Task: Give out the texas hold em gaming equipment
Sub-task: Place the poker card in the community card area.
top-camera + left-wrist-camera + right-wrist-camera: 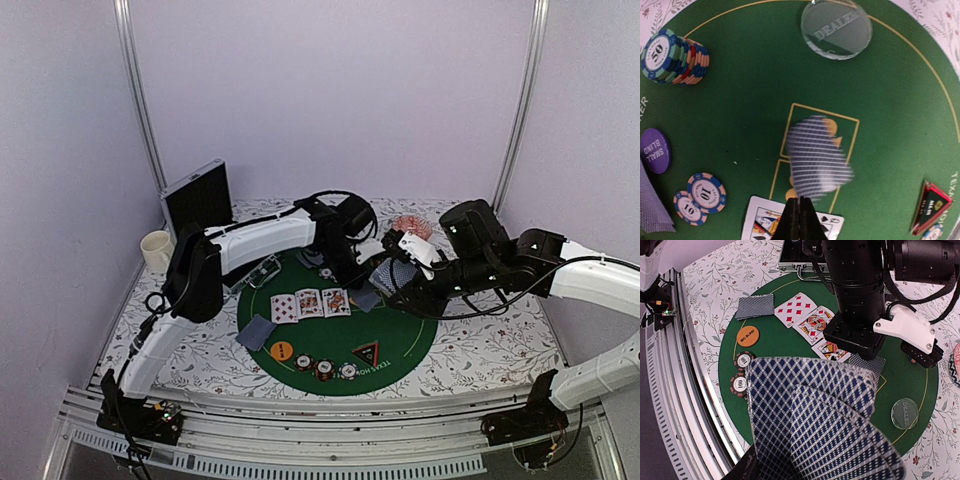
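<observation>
My right gripper [405,268] is shut on a fan of blue-backed playing cards [820,425] that fills its wrist view and hides its fingers. Just left of it, my left gripper [800,200] is shut above the green mat [740,115], pinching the near edge of one blurred face-down card [815,160]. Three face-up cards [309,302] lie in a row on the mat, with a face-down card [256,332] to their left. The orange disc [281,351], three chips [325,369] and the dark triangular marker [366,352] line the mat's near edge.
A chip stack [675,57], a clear dealer disc [836,29], a purple small-blind disc [654,150] and two loose chips [705,192] lie on the mat's far part. Off the mat stand a white mug [156,250], a dark case [197,200] and a pink dish [411,226].
</observation>
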`<action>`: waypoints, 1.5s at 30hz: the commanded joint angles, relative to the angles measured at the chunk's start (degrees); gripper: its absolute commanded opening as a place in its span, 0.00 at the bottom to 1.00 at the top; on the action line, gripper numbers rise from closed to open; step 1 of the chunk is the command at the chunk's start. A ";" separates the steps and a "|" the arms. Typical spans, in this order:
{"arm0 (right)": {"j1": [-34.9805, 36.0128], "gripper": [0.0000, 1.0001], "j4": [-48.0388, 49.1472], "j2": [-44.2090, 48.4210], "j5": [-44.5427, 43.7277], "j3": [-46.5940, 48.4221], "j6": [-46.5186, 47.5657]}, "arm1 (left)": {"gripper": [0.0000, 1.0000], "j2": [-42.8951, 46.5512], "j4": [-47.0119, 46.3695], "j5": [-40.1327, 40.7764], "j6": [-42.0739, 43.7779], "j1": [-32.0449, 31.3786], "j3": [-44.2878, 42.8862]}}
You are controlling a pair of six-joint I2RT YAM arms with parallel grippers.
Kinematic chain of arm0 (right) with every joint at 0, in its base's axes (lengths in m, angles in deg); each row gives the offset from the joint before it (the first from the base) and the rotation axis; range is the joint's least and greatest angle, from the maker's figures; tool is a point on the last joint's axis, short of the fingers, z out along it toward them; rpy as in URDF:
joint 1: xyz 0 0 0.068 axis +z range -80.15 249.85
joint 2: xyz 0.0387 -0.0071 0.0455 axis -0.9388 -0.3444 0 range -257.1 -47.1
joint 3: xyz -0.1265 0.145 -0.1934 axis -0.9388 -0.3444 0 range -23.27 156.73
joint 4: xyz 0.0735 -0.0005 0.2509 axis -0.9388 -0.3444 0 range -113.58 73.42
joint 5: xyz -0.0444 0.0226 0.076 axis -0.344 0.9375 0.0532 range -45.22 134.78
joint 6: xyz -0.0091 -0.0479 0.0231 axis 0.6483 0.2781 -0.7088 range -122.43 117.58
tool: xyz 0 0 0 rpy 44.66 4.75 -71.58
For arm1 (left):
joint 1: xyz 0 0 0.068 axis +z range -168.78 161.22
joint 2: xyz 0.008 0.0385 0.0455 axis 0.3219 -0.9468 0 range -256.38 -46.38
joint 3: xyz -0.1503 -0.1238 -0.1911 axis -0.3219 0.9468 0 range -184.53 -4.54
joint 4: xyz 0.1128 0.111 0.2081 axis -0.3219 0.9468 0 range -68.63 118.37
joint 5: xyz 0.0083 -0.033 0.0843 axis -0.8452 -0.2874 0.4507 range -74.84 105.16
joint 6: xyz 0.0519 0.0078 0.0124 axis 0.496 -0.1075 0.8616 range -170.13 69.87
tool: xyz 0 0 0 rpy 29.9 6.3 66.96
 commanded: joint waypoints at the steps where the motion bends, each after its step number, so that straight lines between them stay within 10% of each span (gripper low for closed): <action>1: -0.25 0.48 0.41 -0.50 0.61 1.14 -0.48 | 0.00 -2.57 -0.37 8.52 2.06 -1.62 -1.03; 45: -0.32 0.48 -0.73 -0.25 1.59 0.89 -0.76 | 0.00 0.85 -12.44 24.07 21.70 -4.59 11.86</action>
